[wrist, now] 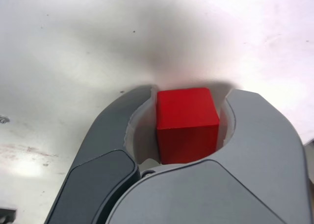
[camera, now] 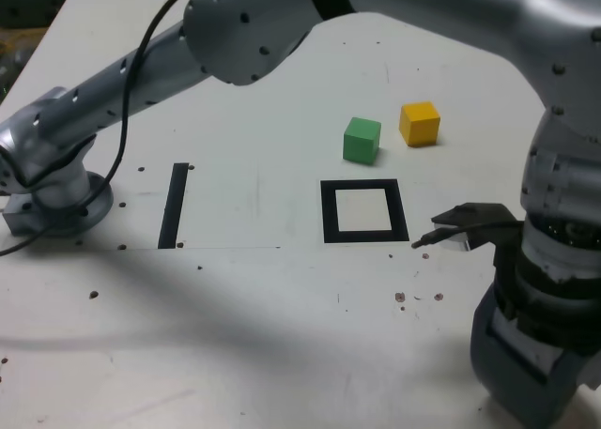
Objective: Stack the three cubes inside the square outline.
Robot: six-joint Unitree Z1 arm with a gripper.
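Presently on the white table [camera: 235, 335], taking the black tape square outline [camera: 364, 211] as landmark:

Green cube [camera: 362, 139]: beyond the square outline, just past its far edge, resting flat on the table, apart from the tape.

Yellow cube [camera: 419, 124]: beyond the outline and toward the exterior view's right, near the green cube but not touching it.

Red cube [wrist: 186, 123]: seen only in the wrist view, clamped between the two grey jaws, which press against its opposite sides; its top and one front face show. In the exterior view it is hidden behind the wrist, so whether it touches the table cannot be told.

Gripper [wrist: 189, 111]: drawn in narrow on the red cube. In the exterior view the arm's wrist [camera: 554, 288] stands to the right of the outline, outside the tape.

Square outline interior: white, holding no cube.

Straight black tape strip [camera: 175, 204]: well to the exterior view's left of the outline.

Arm base [camera: 52, 185]: farther left still, past the strip, with a black cable [camera: 131, 91] running over it.
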